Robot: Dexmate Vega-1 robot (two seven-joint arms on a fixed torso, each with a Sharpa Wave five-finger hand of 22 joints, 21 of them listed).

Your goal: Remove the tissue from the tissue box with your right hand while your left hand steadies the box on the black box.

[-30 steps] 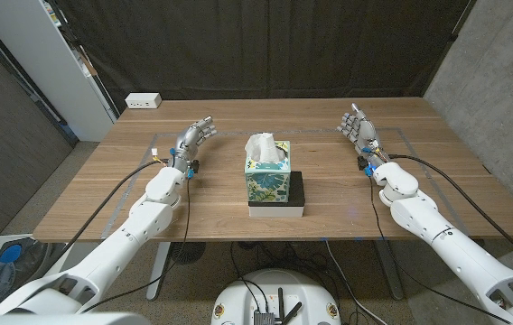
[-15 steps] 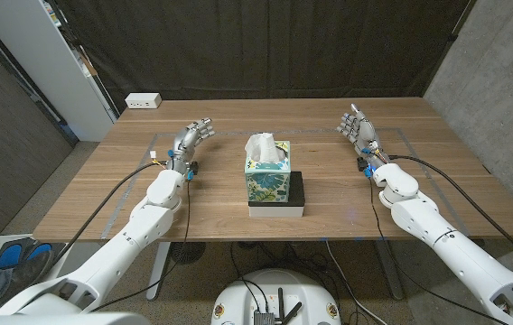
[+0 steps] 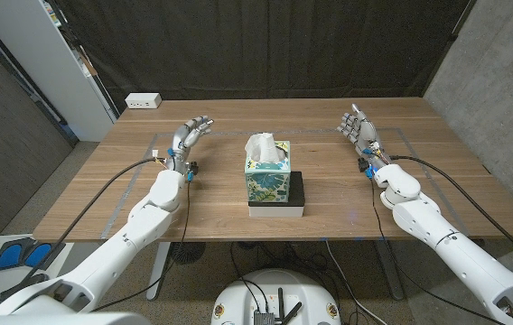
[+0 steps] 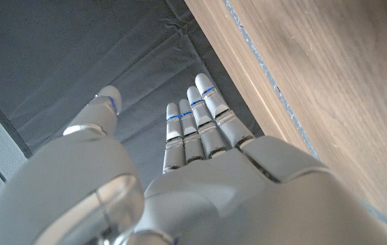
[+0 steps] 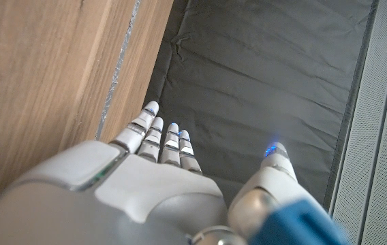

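A patterned green and blue tissue box point(image 3: 267, 180) stands on a low black box point(image 3: 277, 198) at the table's middle. A white tissue point(image 3: 265, 148) sticks up out of its top. My left hand point(image 3: 187, 139) is well to the left of the box, held open above the wood with fingers spread and nothing in it; the left wrist view shows this left hand point(image 4: 200, 170) with its fingers point(image 4: 193, 129) stretched out. Far to the right, my right hand point(image 3: 357, 128) stands open and empty; in the right wrist view the right hand point(image 5: 152, 184) also has straight fingers.
A white power strip point(image 3: 143, 101) lies at the table's back left corner. A thin taped rectangle point(image 3: 401, 140) marks the wooden tabletop point(image 3: 238, 126). Dark curtain hangs behind the table, and a white cabinet point(image 3: 31, 54) stands at the left.
My left hand has turned somewhat and closed a little, almost in place. The right hand and the tissue box have stayed where they were.
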